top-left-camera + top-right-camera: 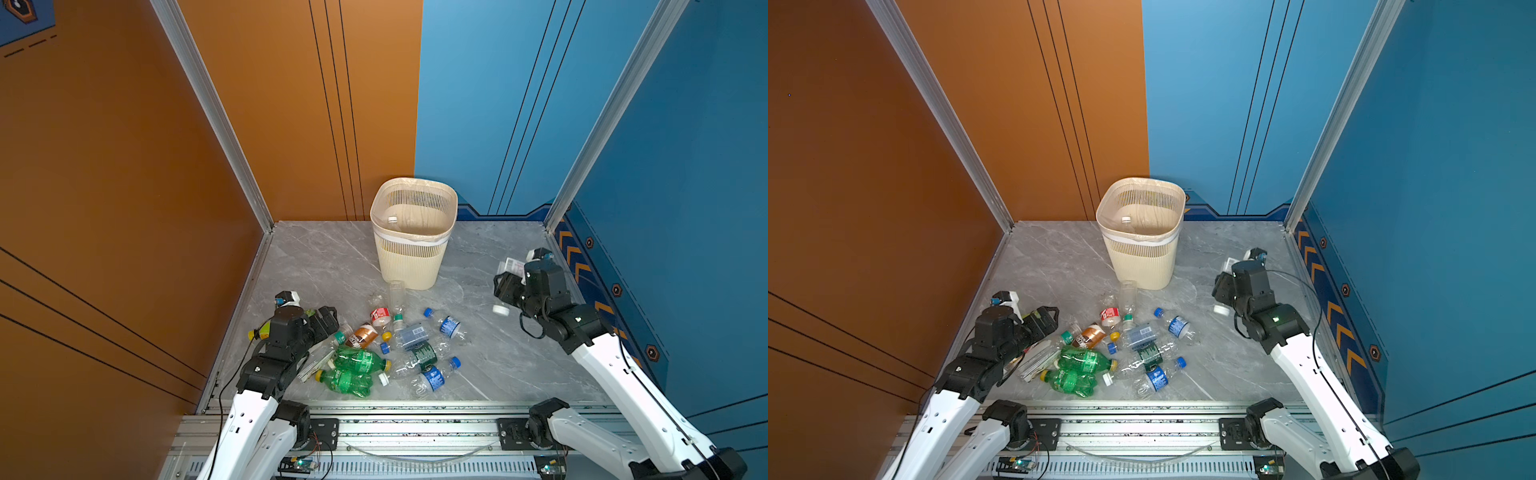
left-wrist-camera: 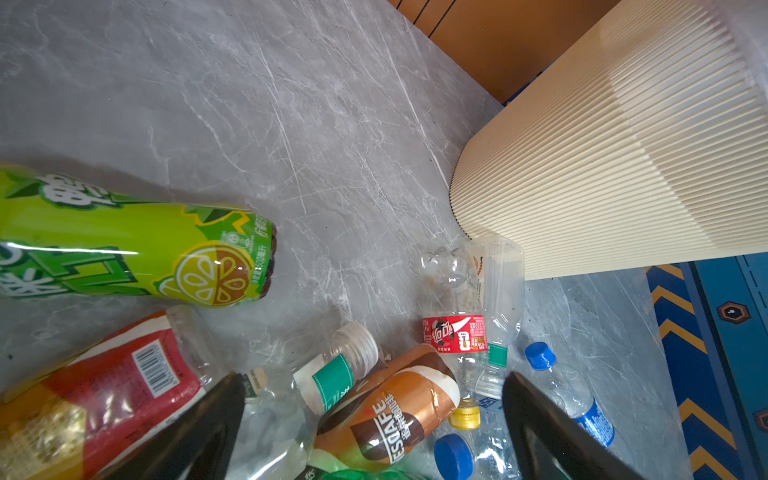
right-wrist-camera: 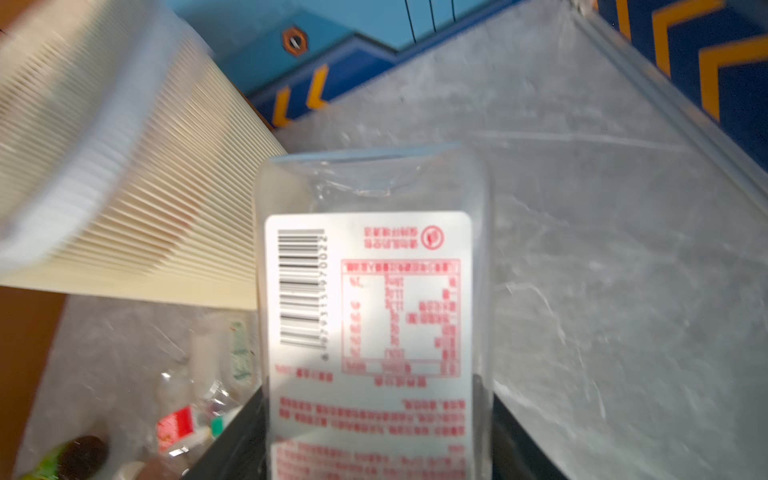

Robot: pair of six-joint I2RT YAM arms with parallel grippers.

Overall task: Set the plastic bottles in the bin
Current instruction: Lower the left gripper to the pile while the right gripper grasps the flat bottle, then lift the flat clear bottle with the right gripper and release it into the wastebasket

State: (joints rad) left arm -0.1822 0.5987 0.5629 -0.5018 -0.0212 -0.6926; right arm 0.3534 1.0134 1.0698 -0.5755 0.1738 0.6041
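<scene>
Several plastic bottles lie in a heap on the grey floor: two green ones (image 1: 357, 361), blue-labelled ones (image 1: 446, 326), a brown coffee bottle (image 2: 399, 411) and a red-labelled one (image 1: 380, 316). My left gripper (image 2: 374, 378) hovers open over the heap's left side, with the coffee bottle below its gap. On the right, my right gripper (image 1: 505, 286) is shut on a clear square bottle (image 3: 370, 291) with a white, red-printed label and a white cap (image 1: 500, 309). The cream bin (image 1: 411, 257) stands at the back middle, with one white-capped bottle (image 1: 392, 220) inside.
A yellow-green labelled bottle (image 2: 137, 249) lies by the left wall beside my left arm. A clear bottle (image 1: 397, 297) lies against the bin's front foot. Orange wall (image 1: 124, 208) on the left, blue wall (image 1: 685, 208) on the right, a metal rail (image 1: 395, 419) at the front.
</scene>
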